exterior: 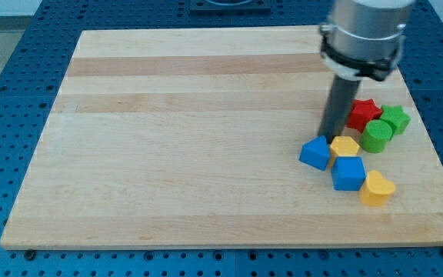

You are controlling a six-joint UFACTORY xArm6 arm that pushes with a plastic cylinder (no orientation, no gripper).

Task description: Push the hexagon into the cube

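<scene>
A yellow hexagon (345,146) lies at the view's right, touching the top edge of a blue cube (348,173) just below it. My tip (328,137) stands at the hexagon's upper left, right beside it, and just above a blue block of unclear shape (314,153). The rod rises from there to the arm's grey housing at the view's top right.
A yellow heart-like block (377,188) lies right of and below the cube. A red star (363,113), a green cylinder (376,135) and a green star (395,118) cluster at the right of the rod. The wooden board (191,138) ends near these blocks on the right.
</scene>
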